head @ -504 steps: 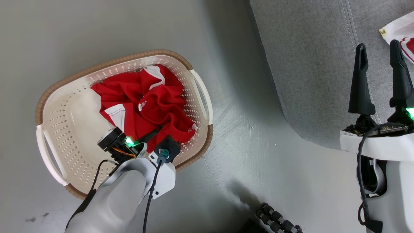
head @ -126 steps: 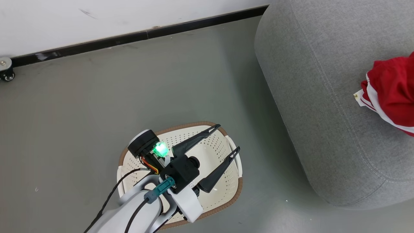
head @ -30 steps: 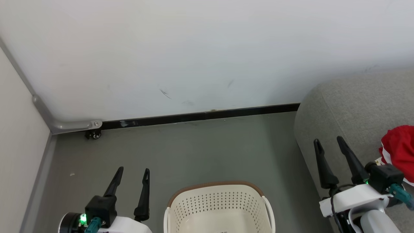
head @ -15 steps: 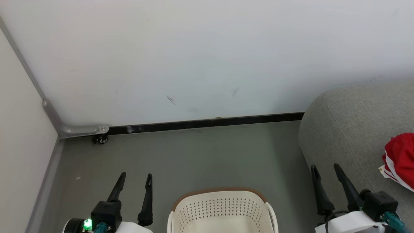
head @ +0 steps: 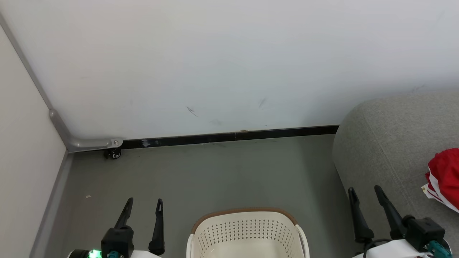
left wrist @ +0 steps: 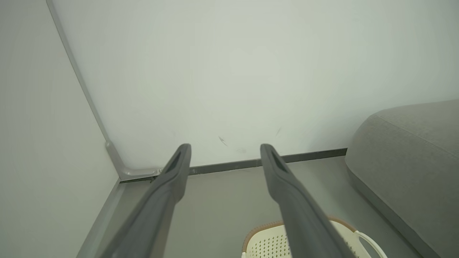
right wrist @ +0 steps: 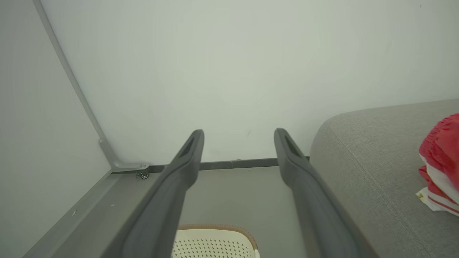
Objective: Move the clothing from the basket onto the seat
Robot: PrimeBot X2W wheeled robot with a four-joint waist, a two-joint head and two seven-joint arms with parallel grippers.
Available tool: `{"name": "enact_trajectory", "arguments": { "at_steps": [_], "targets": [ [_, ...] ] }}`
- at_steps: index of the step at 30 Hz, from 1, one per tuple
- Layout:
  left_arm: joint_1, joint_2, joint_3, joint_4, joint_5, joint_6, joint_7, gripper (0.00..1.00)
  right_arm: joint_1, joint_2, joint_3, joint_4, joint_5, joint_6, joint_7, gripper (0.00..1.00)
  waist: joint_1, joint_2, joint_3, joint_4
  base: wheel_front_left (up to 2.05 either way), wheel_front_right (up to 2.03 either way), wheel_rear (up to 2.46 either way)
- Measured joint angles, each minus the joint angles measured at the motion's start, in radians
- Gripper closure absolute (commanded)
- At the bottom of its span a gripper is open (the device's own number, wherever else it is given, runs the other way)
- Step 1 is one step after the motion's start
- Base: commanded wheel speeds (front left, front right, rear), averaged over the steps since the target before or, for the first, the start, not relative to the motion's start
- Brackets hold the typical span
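Meanwhile clothing [head: 444,172] seemingly left basket [head: 247,229] for seat [head: 387,143]

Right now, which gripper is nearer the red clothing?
The right gripper, jaws open beside the seat where the clothing lies; the left gripper stands across the basket, over the floor.

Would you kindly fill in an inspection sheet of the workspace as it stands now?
Surface: grey floor, with the basket standing on it.
Job's things: basket between the two hands, no clothing in the part in view; red clothing lies on the grey seat at the right.
Clutter: one small pale speck on the floor.
Hands: left hand open and empty; right hand open and empty, in front of the seat's edge.
Cables: teal plug at the right wrist, behind the fingers.
Surroundings: white wall, black skirting, small castor under a grey bracket in the corner.
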Motion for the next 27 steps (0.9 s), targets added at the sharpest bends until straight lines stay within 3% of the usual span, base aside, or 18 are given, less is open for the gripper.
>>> {"name": "enact_trajectory", "arguments": {
  "at_steps": [27],
  "targets": [
    [0.000, 0.015, 0.015, 0.032, 0.034, 0.037, 0.000, 0.00, 0.036, 0.007, -0.011, -0.095, -0.012, 0.000, 0.044, 0.00, 0.0001, 0.0000, 0.014, 0.008, 0.00, 0.00, 0.00]
  ]
}}
